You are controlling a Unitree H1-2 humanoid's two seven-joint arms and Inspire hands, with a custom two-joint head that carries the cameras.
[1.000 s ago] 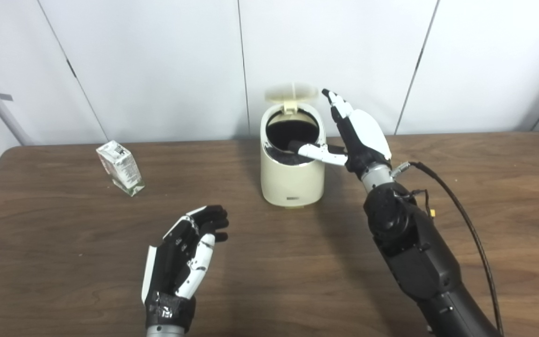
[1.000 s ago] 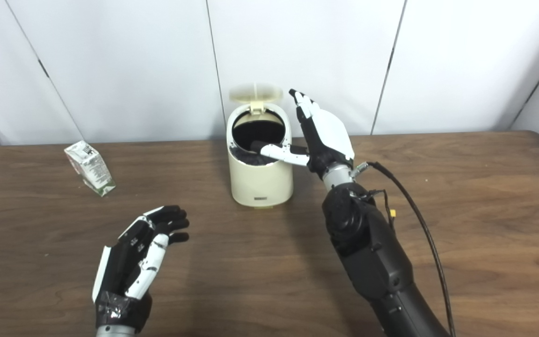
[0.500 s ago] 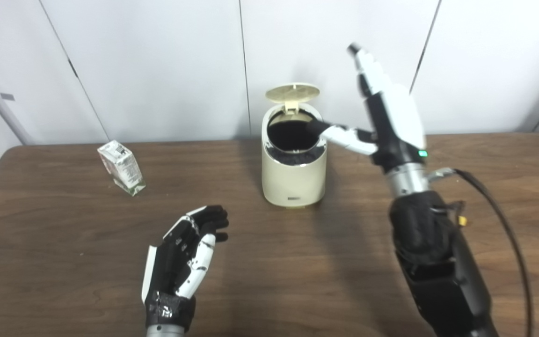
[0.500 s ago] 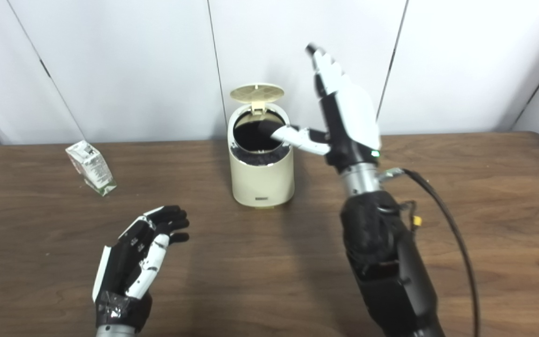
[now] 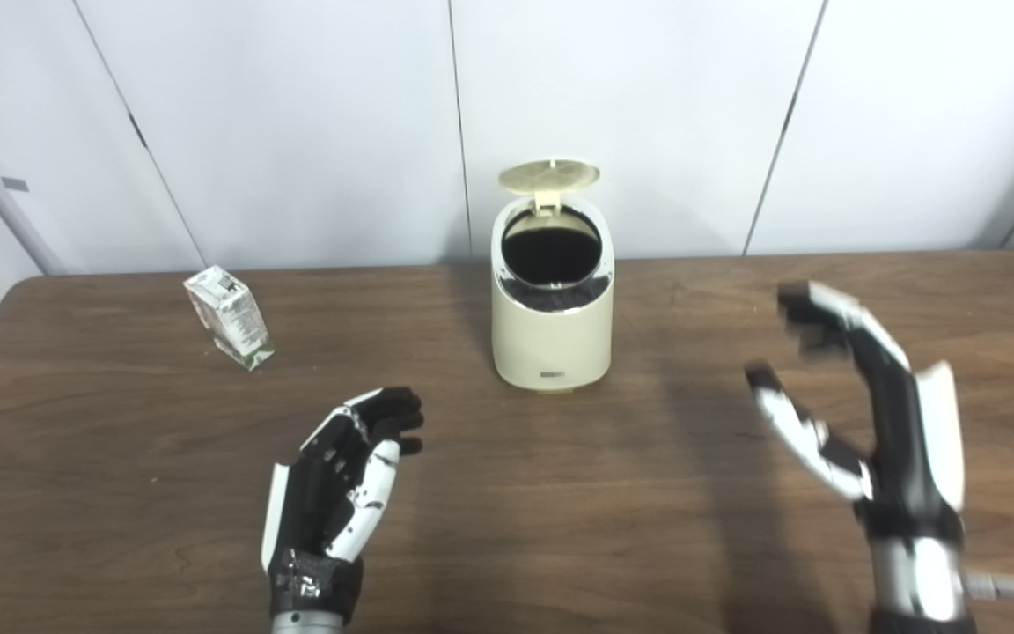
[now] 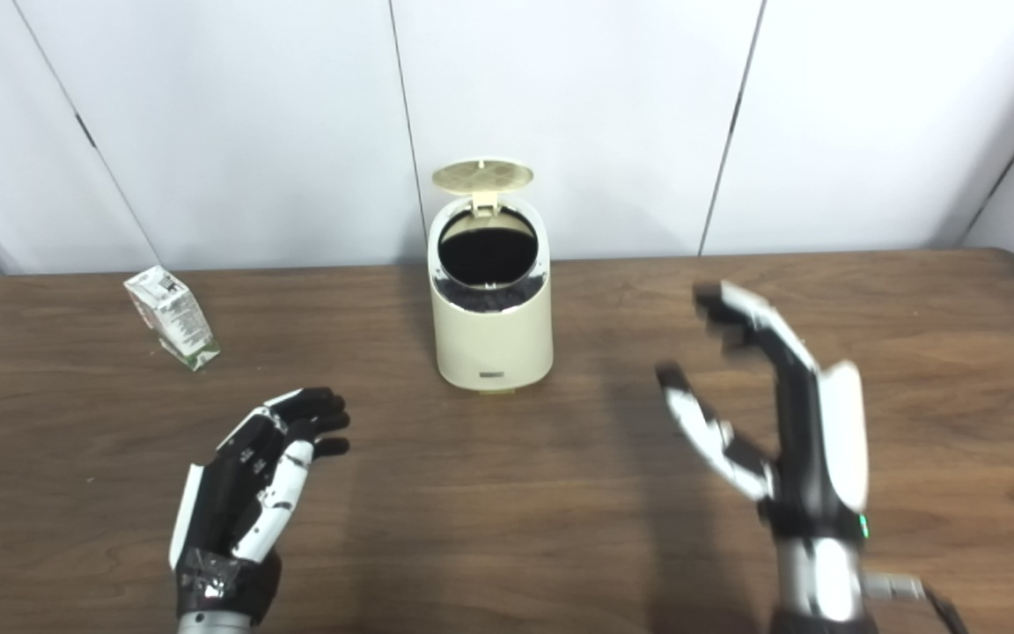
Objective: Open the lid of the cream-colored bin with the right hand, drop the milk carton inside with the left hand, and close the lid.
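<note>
- Left eye view: cream-colored bin (image 5: 549, 339) stands upright at the far middle of the wooden table (image 5: 120, 458), its round lid (image 5: 549, 174) swung up and back on the hinge, exposing the dark interior.
- Milk carton (image 5: 230, 317) rests tilted on the table, well apart to the left of the bin, untouched.
- Left hand (image 5: 335, 480) hovers low near the front edge, palm sideways, fingers loosely curled, holding nothing.
- Right hand (image 5: 868, 414), blurred, is raised at the right, well clear of the bin, fingers and thumb spread, empty.
</note>
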